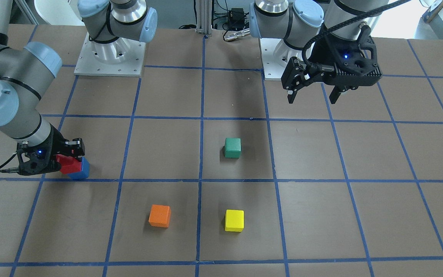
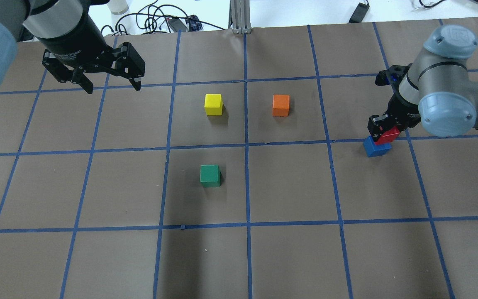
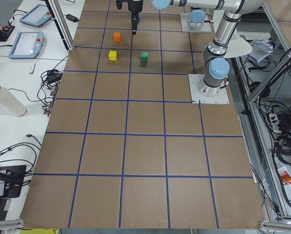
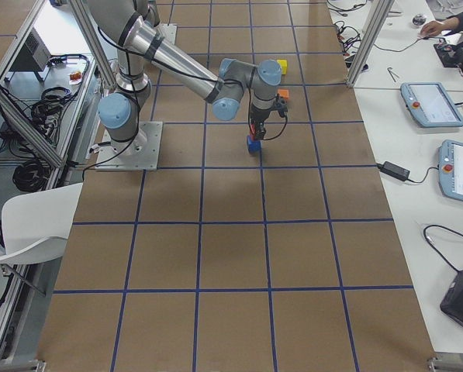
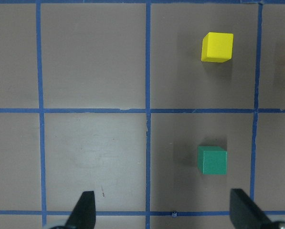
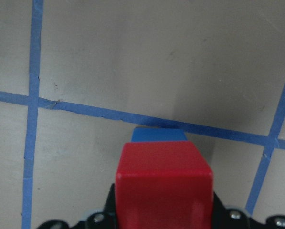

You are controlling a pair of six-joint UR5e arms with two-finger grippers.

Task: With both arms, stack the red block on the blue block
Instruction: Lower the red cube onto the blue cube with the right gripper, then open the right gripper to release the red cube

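Front view: right claw (image 1: pixel 69 159) clamped on red block (image 1: pixel 70 166), directly over blue block (image 1: pixel 82 172), slightly offset; contact unclear. Left claw (image 1: pixel 313 98) wide open, empty, well apart. Green block (image 1: pixel 232 148), orange block (image 1: pixel 159 216), yellow block (image 1: pixel 234 220) stand apart mid-table.
Overhead: brown table (image 2: pixel 288 257), blue tape grid; cables (image 2: pixel 160 20) beyond far edge.

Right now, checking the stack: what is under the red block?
The blue block lies beneath the red block, held in the right pincer. Their contact is covered from view.
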